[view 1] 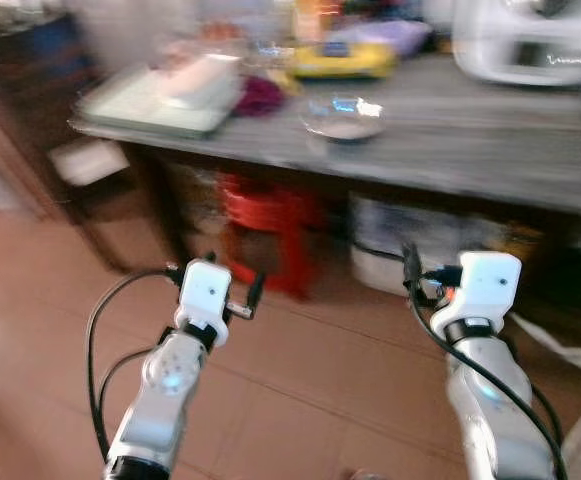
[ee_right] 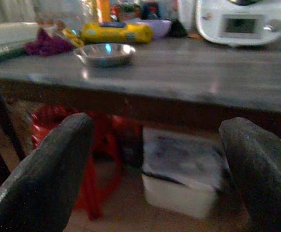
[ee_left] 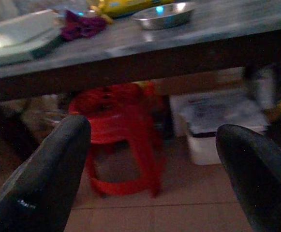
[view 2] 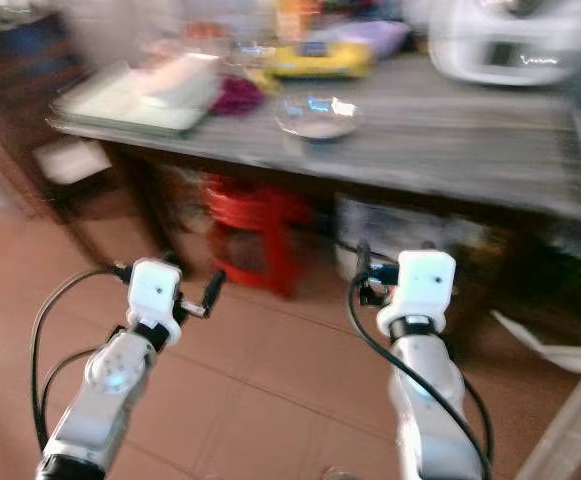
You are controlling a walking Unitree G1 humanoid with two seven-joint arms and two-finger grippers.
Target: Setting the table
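Both grippers are held spread and empty a little above table height: left gripper [ee_left: 152,159], right gripper [ee_right: 155,159]. Beyond, a red stool [view 1: 265,225] is seen under the table [view 1: 490,150]. A metal bowl [view 1: 343,117] is positioned on top.

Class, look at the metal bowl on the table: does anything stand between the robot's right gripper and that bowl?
No, nothing. The right gripper is held a little above tabletop height, fingers open, so nothing lies between it and the metal bowl. The tabletop around the bowl holds a purple cloth and a yellow package.
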